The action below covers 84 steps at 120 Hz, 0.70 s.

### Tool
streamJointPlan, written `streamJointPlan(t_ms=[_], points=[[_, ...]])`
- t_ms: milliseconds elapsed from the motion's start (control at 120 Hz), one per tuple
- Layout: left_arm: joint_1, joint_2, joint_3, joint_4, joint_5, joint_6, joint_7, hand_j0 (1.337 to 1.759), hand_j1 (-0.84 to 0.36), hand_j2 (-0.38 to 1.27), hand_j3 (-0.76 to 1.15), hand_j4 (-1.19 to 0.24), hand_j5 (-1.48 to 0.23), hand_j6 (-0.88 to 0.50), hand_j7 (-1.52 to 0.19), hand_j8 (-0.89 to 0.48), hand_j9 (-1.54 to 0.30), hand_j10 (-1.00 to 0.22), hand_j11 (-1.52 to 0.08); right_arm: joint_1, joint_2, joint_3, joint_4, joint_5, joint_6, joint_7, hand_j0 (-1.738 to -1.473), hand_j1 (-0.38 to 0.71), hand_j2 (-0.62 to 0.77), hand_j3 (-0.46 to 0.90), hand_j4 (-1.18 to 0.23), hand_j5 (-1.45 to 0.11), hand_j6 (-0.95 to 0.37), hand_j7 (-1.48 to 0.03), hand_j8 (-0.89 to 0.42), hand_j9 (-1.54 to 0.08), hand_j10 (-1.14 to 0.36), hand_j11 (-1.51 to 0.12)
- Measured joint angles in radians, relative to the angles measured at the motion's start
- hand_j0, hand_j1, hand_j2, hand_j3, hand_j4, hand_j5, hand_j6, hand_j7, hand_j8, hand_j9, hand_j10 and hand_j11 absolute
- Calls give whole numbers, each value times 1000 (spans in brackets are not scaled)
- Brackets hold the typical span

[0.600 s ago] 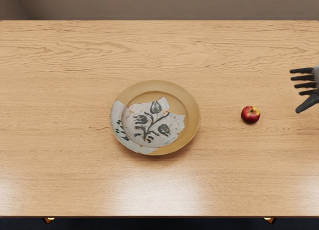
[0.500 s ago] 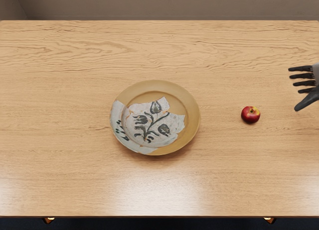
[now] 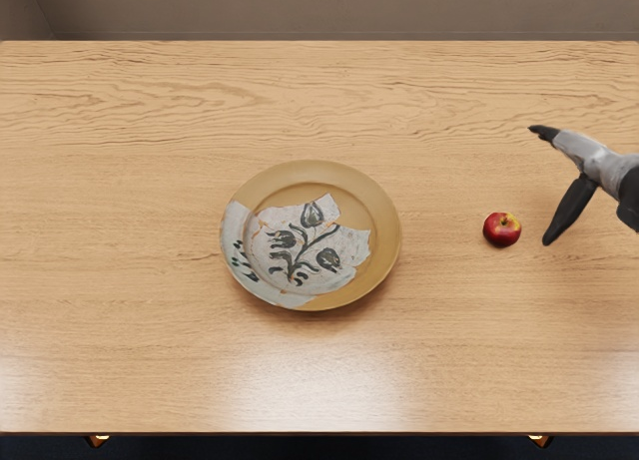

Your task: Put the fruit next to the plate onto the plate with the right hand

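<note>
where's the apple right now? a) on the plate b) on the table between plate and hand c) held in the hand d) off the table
b: the apple sits on the table, apart from the plate and the open right hand.

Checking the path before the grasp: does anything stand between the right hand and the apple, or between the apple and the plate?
Nothing visible does. The right hand, open, hangs just right of the apple with only bare table between them. Only bare table lies between the apple and the plate as well.
</note>
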Motion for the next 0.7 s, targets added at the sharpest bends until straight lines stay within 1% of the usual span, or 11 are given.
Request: streamJointPlan(t_ms=[50, 150, 242, 383, 500, 617, 700], points=[[0, 0, 0, -1, 0, 0, 0, 1658, 341, 2, 0, -7, -9, -7, -9, -7, -9, -7, -9, -7, 11, -25, 3, -36, -58, -8, -1658, -349, 2, 0, -6, -1, -9, 0, -7, -1, -5, 0], [0, 0, 0, 0, 0, 0, 0, 1658, 341, 2, 0, -7, -9, -7, -9, -7, -9, -7, -9, -14, 22, -57, 5, -78, -114, -49, -1658, -349, 3, 0, -6, -1, -9, 0, -7, -1, -5, 0], [0, 0, 0, 0, 0, 0, 0, 1658, 341, 2, 0, -7, -9, -8, -9, -7, -9, -7, -9, -28, 28, -81, 3, -93, -149, -65, -1658, -349, 3, 0, -6, -1, -9, 0, -7, -1, -5, 0], [0, 0, 0, 0, 0, 0, 0, 1658, 341, 2, 0, -7, -9, -8, -9, -7, -9, -7, -9, -74, 89, -93, -14, -96, -240, -72, -1658, -349, 3, 0, -6, -2, -9, -1, -7, -1, -5, -1], [0, 0, 0, 0, 0, 0, 0, 1658, 341, 2, 0, -7, -9, -8, -9, -8, -9, -7, -9, -93, 149, -96, -31, -97, -291, -71, -1658, -315, -3, 0, -34, -39, -37, -38, -35, -39, -34, -38], [2, 0, 0, 0, 0, 0, 0, 1658, 341, 2, 0, -7, -9, -8, -9, -8, -9, -7, -9, -98, 207, -94, -56, -102, -312, -70, -1658, -262, -12, 0, -79, -97, -81, -97, -80, -97, -78, -97], [2, 0, 1, 0, 0, 0, 0, 1658, 341, 2, 0, -7, -9, -8, -9, -8, -9, -7, -9, -96, 232, -91, -72, -104, -317, -70, -1658, -210, -20, 0, -122, -153, -124, -153, -122, -153, -121, -153]])
